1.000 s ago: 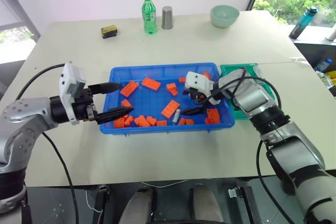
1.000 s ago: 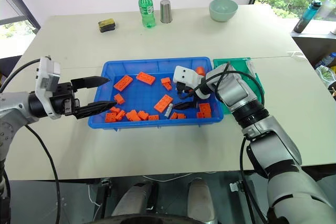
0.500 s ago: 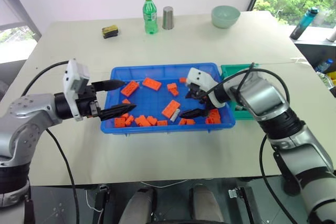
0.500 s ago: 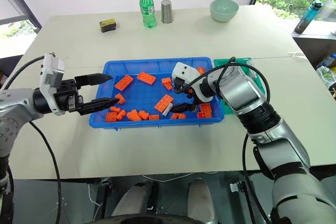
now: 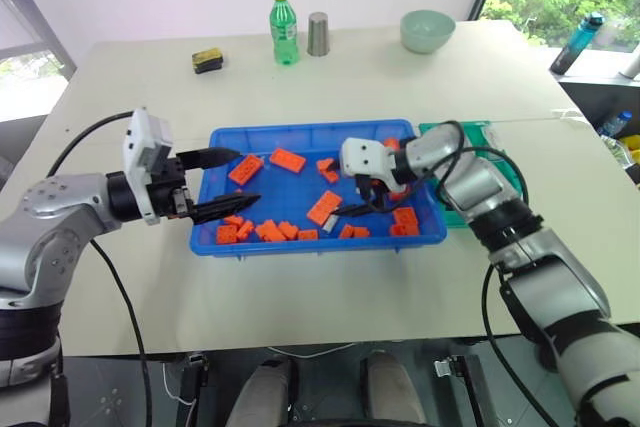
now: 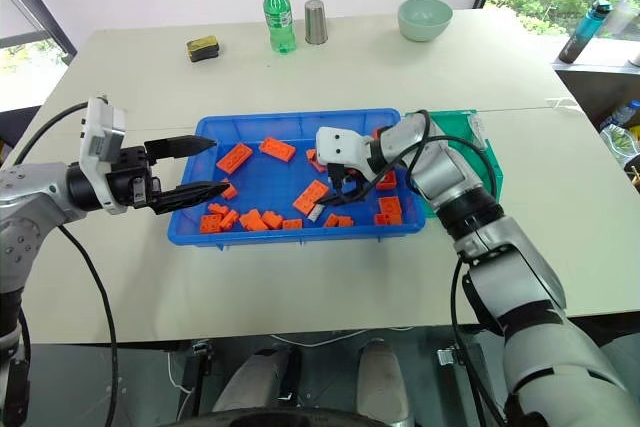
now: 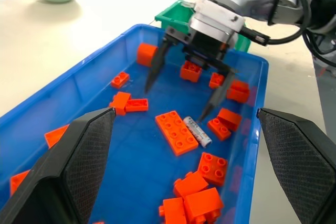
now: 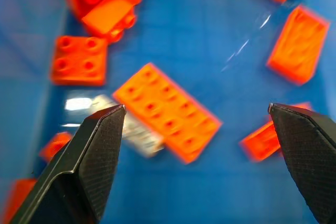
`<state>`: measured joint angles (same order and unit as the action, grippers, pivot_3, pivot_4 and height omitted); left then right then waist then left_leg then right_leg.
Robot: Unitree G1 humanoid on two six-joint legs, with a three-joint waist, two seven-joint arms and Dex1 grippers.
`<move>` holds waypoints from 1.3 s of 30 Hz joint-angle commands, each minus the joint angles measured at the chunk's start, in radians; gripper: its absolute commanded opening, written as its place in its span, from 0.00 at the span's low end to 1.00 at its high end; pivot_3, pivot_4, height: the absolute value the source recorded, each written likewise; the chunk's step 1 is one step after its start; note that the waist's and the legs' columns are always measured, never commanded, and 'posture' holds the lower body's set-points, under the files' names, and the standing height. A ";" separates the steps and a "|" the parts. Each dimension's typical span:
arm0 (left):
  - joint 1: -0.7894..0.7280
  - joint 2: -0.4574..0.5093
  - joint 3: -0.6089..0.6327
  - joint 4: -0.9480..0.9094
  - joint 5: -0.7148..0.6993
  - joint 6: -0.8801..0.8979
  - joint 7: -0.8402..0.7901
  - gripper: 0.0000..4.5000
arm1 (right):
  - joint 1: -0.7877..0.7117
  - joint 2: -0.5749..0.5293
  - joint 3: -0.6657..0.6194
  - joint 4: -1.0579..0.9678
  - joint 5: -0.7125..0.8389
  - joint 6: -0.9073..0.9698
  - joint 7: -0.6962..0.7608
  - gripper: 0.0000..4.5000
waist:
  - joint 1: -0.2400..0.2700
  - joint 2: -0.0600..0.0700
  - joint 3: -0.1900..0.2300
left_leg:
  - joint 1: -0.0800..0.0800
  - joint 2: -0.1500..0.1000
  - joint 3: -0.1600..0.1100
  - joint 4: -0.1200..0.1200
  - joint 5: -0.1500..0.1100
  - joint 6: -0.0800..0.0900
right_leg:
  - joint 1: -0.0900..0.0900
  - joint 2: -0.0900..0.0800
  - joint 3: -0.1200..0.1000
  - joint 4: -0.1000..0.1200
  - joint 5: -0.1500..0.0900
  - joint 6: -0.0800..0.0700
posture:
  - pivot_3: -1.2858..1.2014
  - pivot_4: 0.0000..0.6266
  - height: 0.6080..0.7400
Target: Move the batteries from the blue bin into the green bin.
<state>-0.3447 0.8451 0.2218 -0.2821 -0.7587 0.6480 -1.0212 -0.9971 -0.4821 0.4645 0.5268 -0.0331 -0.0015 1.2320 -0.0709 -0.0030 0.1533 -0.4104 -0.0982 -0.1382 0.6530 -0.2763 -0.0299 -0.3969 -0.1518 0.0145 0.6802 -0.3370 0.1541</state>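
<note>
Head views: on the desk (image 5: pixel 120 287), the blue bin (image 5: pixel 300 137) holds orange bricks (image 5: pixel 287 159) and one battery (image 5: pixel 331 223). The right gripper (image 5: pixel 352 199) hangs over it, jaws wide and empty.

Left wrist view: the battery lies beside a long brick (image 7: pixel 176 132), just below one right fingertip (image 7: pixel 203 116). The left gripper (image 5: pixel 222 180) is also wide open and empty.

Right wrist view: battery (image 8: pixel 126 124) nearer one finger (image 8: pixel 84 156).

The green bin (image 5: pixel 480 133) sits against the blue bin's right end.

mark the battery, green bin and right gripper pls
battery (image 7: pixel 199 131): left wrist view, middle of its silver body.
green bin (image 5: pixel 482 134): left eye view, far rim.
right gripper (image 7: pixel 181 94): left wrist view, midway between its open fingertips, above the battery.
</note>
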 commanded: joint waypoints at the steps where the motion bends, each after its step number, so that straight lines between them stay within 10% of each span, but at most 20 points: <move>1: 0.009 0.018 0.049 -0.034 -0.010 -0.005 0.009 1.00 | -0.045 0.013 0.005 0.124 -0.055 -0.207 0.011 0.99 | 0.001 0.000 0.000 | 0.000 0.000 0.000 0.000 0.000 0.000 | 0.000 0.000 0.000 0.000 0.000 0.000 | 0.52 0.24 0.90; 35: 0.062 0.034 0.096 -0.085 -0.034 0.010 0.042 1.00 | -0.149 0.072 -0.011 0.553 -0.184 -0.721 0.201 0.99 | -0.010 0.000 0.000 | 0.001 0.000 -0.001 -0.001 0.000 -0.001 | 0.001 0.001 0.000 0.000 0.000 0.000 | 0.52 0.24 0.90; 39: 0.060 0.034 0.097 -0.087 -0.034 0.010 0.044 1.00 | -0.119 0.074 -0.007 0.546 -0.186 -0.761 0.217 0.62 | -0.011 0.000 0.000 | 0.001 0.000 -0.001 -0.001 0.000 -0.001 | 0.001 0.001 0.000 0.000 0.000 0.000 | 0.52 0.24 0.90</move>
<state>-0.2730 0.8647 0.2895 -0.3384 -0.7767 0.6634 -0.9792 -1.1347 -0.4123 0.4482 1.0768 -0.2106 -0.7489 1.4401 -0.0822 -0.0029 0.1533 -0.4088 -0.0977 -0.1393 0.6522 -0.2760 -0.0305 -0.3957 -0.1507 0.0141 0.6798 -0.3370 0.1541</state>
